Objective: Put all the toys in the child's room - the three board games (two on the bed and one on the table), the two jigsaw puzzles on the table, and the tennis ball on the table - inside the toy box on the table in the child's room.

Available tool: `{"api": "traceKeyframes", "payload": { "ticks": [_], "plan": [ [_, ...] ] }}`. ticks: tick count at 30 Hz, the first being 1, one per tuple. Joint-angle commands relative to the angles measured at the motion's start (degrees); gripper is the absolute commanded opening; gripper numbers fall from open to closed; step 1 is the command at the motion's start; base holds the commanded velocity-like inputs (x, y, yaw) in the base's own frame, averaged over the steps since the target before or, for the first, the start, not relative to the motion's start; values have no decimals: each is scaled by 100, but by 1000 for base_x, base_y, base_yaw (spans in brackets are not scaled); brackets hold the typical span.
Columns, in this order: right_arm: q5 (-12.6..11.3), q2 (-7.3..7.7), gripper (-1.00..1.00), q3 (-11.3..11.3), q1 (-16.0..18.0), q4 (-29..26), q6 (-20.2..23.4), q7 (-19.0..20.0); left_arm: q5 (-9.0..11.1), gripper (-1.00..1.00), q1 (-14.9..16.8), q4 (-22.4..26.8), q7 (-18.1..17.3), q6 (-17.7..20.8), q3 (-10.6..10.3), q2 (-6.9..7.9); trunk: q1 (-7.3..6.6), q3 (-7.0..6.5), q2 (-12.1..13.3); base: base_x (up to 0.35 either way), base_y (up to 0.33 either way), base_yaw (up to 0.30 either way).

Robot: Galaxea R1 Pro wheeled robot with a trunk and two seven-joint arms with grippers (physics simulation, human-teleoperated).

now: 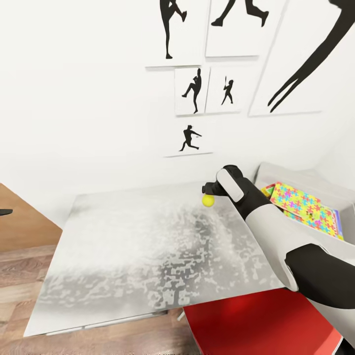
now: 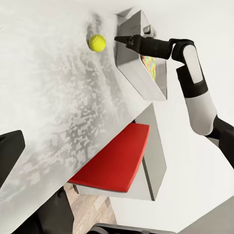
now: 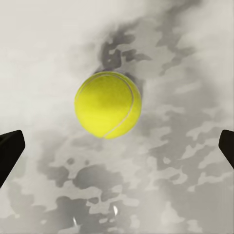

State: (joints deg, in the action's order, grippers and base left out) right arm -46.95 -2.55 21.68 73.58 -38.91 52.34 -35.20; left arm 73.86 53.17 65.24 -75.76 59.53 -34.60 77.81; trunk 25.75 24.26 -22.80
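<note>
The yellow-green tennis ball (image 1: 208, 200) (image 2: 97, 43) (image 3: 108, 105) rests on the pale grey mottled table (image 1: 138, 246) near its far edge. My right gripper (image 1: 204, 189) (image 2: 121, 40) (image 3: 117, 148) hovers just above the ball, open, with its fingertips (image 3: 9, 151) wide apart on either side and not touching it. To the right stands the light-grey toy box (image 1: 288, 173) (image 2: 134, 73). A colourful jigsaw puzzle (image 1: 301, 204) lies on top inside it, with printed board game edges (image 1: 337, 223) showing underneath. My left gripper (image 2: 29, 190) hangs open over the table's near part, holding nothing.
A red chair seat (image 1: 261, 320) (image 2: 114, 163) is tucked under the table's front right corner. The white wall with black silhouette pictures (image 1: 192, 91) rises right behind the table. Wood floor (image 1: 19, 276) lies to the left.
</note>
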Motion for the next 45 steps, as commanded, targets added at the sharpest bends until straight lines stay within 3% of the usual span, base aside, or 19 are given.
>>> {"api": "traceKeyframes", "payload": {
  "ticks": [1,45],
  "plan": [
    [-60,5,100,21,10,-3,5,-57,23,100,35,-3,-17,47,-46,3,3,20,-12,0,0,0],
    [-61,17,100,21,209,-38,13,-84,23,100,34,-3,-15,47,-56,12,3,432,-12,0,0,0]
  ]
}}
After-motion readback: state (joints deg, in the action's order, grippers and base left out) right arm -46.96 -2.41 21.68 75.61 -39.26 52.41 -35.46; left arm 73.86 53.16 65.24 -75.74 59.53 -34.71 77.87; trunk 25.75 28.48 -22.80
